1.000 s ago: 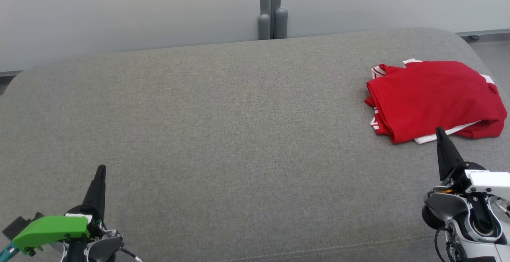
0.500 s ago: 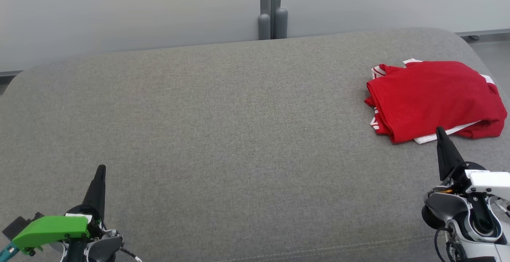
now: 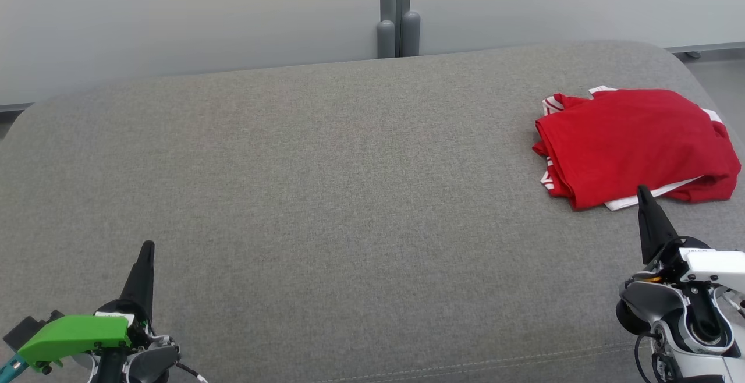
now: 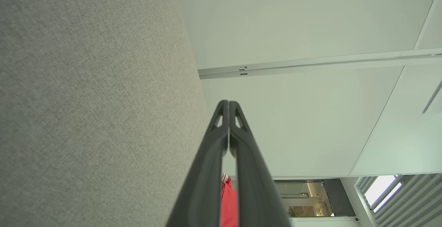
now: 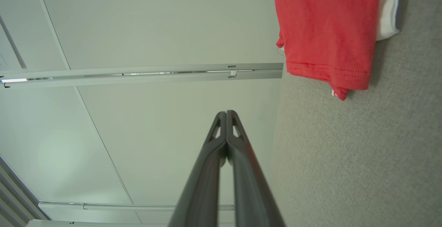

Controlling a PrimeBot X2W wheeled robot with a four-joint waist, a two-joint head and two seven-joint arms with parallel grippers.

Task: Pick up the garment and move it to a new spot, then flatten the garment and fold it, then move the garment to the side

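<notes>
Nothing is shifting since the earlier frame: the folded red-and-white cloth garment (image 3: 634,144) is lying far right on the grey fabric tabletop (image 3: 349,197). Wrist views are showing left tool (image 4: 228,102) and right tool (image 5: 226,112) pressed together, empty.

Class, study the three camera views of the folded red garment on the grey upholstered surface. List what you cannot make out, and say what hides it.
Head view: the folded red fabric garment with white trim hides its own lower layers under the top fold.
Left wrist view: the left end effector covers the garment except a red sliver.
Right wrist view: the top edge cuts the garment off.
</notes>
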